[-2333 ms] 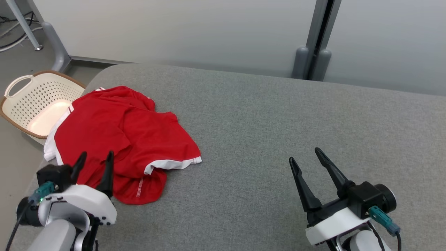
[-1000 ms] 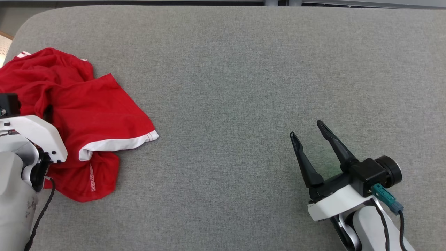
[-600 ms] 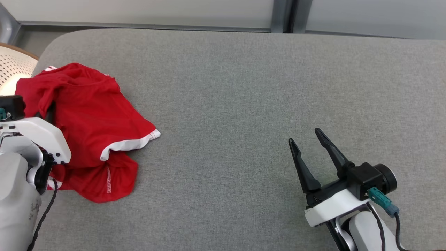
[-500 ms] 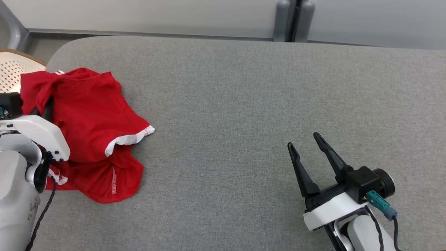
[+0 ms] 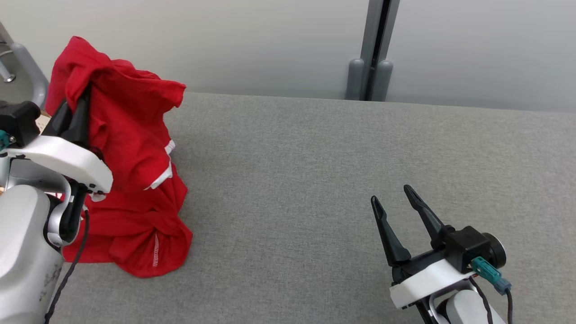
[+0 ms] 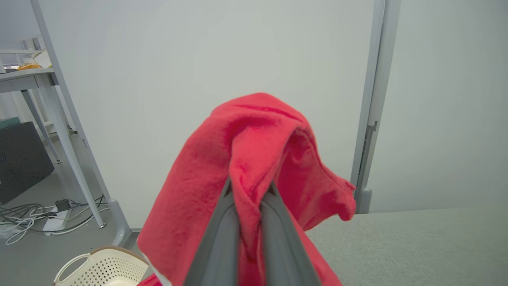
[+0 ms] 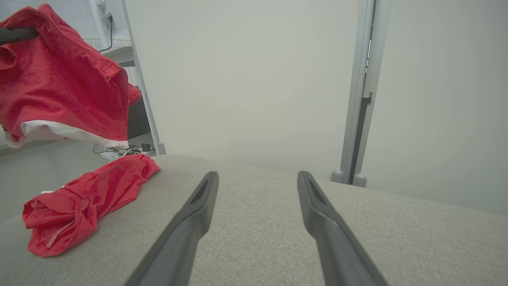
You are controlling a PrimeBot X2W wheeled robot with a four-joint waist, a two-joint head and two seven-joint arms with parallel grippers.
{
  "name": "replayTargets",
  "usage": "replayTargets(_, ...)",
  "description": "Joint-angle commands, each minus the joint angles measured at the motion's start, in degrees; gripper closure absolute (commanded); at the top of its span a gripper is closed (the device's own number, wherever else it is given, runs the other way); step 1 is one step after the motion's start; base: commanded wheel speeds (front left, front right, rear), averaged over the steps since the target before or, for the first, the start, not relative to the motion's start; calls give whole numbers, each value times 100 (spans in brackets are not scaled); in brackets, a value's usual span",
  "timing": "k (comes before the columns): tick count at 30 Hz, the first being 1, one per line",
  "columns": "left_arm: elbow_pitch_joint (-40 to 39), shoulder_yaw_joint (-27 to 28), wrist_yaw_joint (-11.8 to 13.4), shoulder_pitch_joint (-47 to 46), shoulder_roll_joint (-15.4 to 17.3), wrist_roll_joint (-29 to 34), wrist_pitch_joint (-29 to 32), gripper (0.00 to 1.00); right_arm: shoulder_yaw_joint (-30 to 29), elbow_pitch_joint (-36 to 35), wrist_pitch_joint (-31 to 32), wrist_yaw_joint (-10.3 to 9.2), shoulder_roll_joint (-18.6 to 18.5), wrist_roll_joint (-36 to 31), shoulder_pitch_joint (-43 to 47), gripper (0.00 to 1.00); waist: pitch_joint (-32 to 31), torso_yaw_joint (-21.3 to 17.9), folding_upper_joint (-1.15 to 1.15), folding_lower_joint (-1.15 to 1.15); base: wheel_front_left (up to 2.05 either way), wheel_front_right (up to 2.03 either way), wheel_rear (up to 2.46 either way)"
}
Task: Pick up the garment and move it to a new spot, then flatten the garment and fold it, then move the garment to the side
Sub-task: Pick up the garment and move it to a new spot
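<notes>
The garment (image 5: 130, 148) is a red shirt with white trim at the left end of the grey table (image 5: 315, 180). My left gripper (image 5: 81, 96) is shut on a bunched fold near its top and holds it up in the air. A separate red cloth still rests crumpled on the table (image 7: 79, 198). In the left wrist view the red cloth (image 6: 246, 159) drapes over my two closed fingers (image 6: 222, 238). My right gripper (image 5: 390, 195) stands open over the table at the lower right, well apart from the garment, with nothing between its fingers (image 7: 190, 222).
A cream perforated laundry basket (image 6: 99, 268) stands on the floor left of the table. A pale wall with a grey post (image 5: 371, 49) runs behind the table. A desk leg and cables (image 6: 39, 222) are at the far left.
My left gripper has closed on the garment and lifted it off the table. The head camera has tilted up. The right arm has stayed put.
</notes>
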Motion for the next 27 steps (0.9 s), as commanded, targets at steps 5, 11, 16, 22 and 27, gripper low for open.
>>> replayTargets(5, -1118, -36, 255, 384, -3, -110, 308, 100, -84, -67, -6, -2, -5, -26, -31, 0, -112, -305, 0, 0, 0, 0, 0)
replayTargets(11, -1945, -292, 532, 617, -187, -106, 725, 100, -256, -175, -6, -2, -106, -86, -178, 0, 11, -762, 0, 0, 0, 0, 0)
replayTargets(16, -2155, -572, 599, 691, -361, -22, 902, 100, -410, -312, -6, -2, -143, -144, -334, 0, 211, -1342, 0, 0, 0, 0, 0)
replayTargets(22, -1895, -876, 540, 467, -570, 97, 1013, 100, -557, -549, -6, -2, -121, -213, -496, 0, 605, -2155, 0, 0, 0, 0, 0)
replayTargets(27, -1316, -1030, 476, 153, -825, 188, 928, 100, -602, -663, -6, -2, -50, -247, -582, 0, 936, -2801, 0, 0, 0, 0, 0)
